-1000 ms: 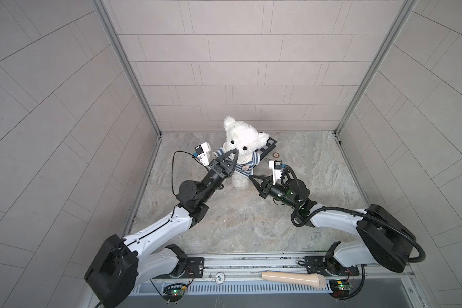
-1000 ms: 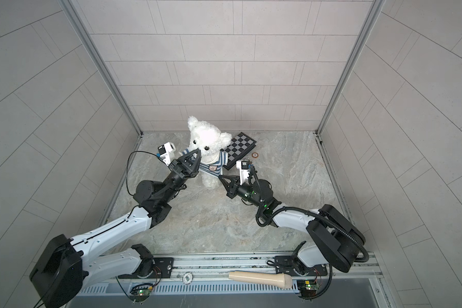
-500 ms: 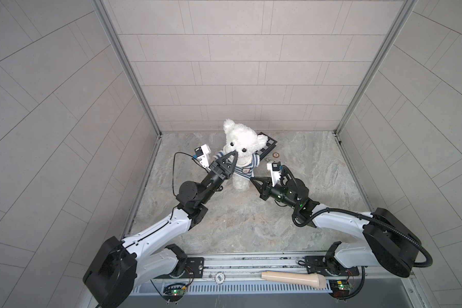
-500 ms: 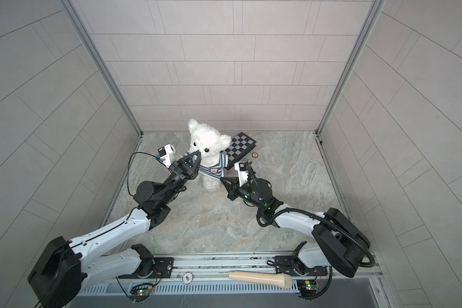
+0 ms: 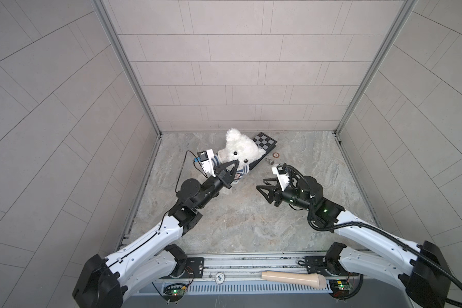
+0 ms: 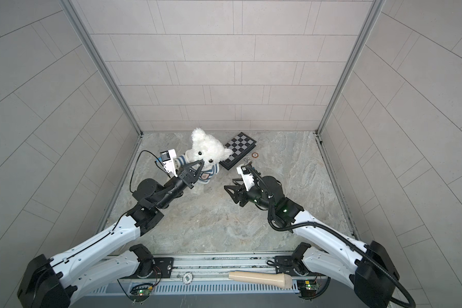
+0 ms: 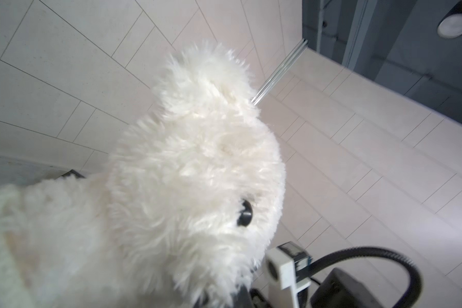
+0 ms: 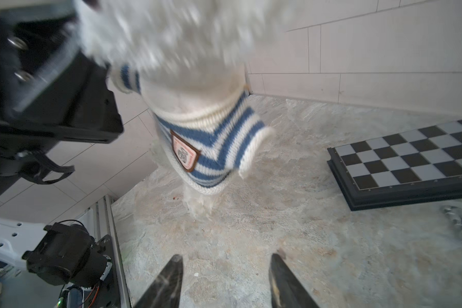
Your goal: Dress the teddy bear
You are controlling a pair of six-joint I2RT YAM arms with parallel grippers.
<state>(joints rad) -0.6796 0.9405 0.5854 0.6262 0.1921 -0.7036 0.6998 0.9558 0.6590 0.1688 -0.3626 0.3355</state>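
Bench point(image 5: 238, 213): bare in front of the bear.
Teddy bear point(image 5: 240, 149): upright near the far wall, wearing a striped shirt point(image 8: 211, 138); chessboard point(image 5: 264, 140) just behind.
Left hand point(image 5: 234, 163): fingers together at the bear's muzzle.
Right hand point(image 5: 260, 184): fingers apart, empty, apart from the bear.

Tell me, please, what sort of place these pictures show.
Probably a robot test cell, not a home. Tiled walls enclose a marble-patterned tabletop on three sides, two robot arms stand on a metal rail at its front, and props are there: a teddy bear, a chessboard.
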